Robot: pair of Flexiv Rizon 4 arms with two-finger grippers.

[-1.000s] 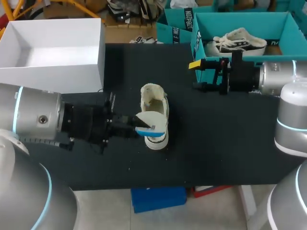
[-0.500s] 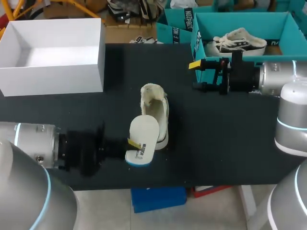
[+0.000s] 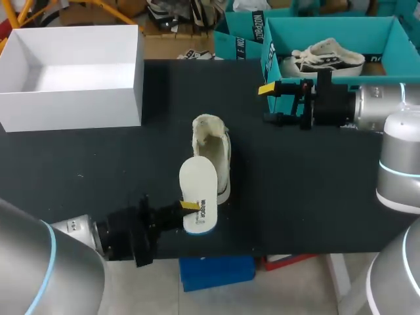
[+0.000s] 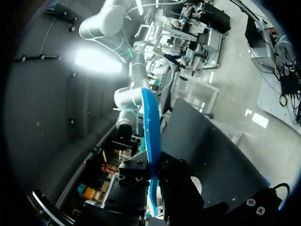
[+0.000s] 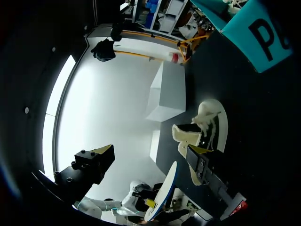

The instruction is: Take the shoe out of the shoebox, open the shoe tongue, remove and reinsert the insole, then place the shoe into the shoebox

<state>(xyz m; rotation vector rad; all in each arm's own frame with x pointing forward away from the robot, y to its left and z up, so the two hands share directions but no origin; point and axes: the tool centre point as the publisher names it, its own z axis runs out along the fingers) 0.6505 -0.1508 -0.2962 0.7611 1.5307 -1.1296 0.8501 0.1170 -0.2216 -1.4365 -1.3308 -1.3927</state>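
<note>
Reinsertion turns on how the insole (image 3: 199, 194) lies against the shoe (image 3: 214, 156): my left pincer (image 3: 188, 206) grips it by its near end, white face up and blue underside down, with its long axis running almost parallel to the shoe's. From above, its far half overlaps the shoe's near end. Whether the two touch there I cannot tell. The shoe stands upright on the black desk (image 3: 295, 197), its open mouth at the end away from me, so the insole has to go forward along that same line. My left arm is clearly the nearer one. My right pincer (image 3: 270, 103) hangs wide and empty, well off to the side by the teal box (image 3: 328, 26). The white shoebox (image 3: 72, 98) stands apart at the far left corner. A second ago the insole was held higher at the shoe's near end with my left arm stretched across the desk. Since then that arm has come down, lowering the insole and levelling it, while the shoe and my right arm have kept their places.
</note>
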